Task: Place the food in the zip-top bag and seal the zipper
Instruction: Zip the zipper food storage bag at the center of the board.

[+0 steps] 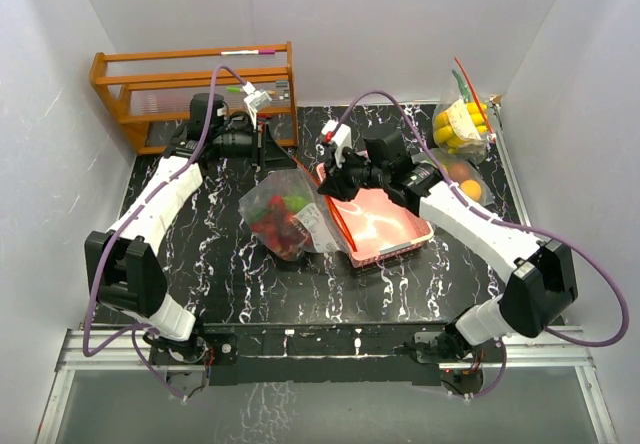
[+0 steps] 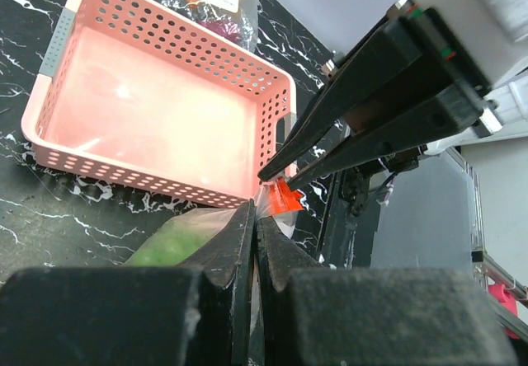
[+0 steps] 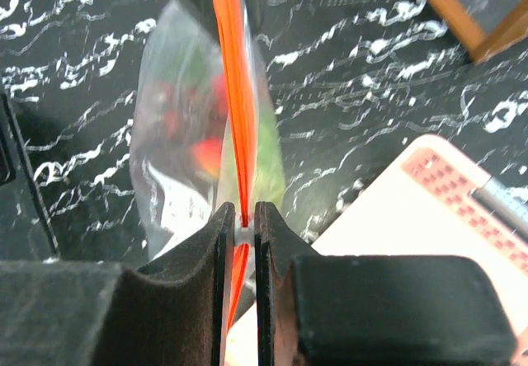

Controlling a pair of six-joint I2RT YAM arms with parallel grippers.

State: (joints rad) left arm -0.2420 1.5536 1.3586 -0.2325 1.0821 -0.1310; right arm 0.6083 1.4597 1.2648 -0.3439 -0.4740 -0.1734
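The clear zip-top bag point(image 1: 285, 214) hangs from my grippers above mid-table with the food inside: red berries point(image 1: 273, 228) and green leafy pieces point(image 1: 296, 204). Its orange zipper point(image 3: 235, 94) runs along the top edge. My right gripper point(image 3: 245, 218) is shut on the zipper, with a small white slider piece between the pads. In the top view, the right gripper point(image 1: 326, 186) is partway along the zipper, by the pink tray. My left gripper point(image 2: 254, 211) is shut on the bag's clear edge just below the orange zipper end point(image 2: 285, 199). In the top view, the left gripper point(image 1: 290, 167) is at the bag's far corner.
A pink perforated tray point(image 1: 385, 219) sits right of the bag, nothing in it. Two other bags with yellow fruit point(image 1: 460, 124) and an orange point(image 1: 462, 176) stand at the back right. A wooden rack point(image 1: 200, 84) is at the back left. White walls enclose the table.
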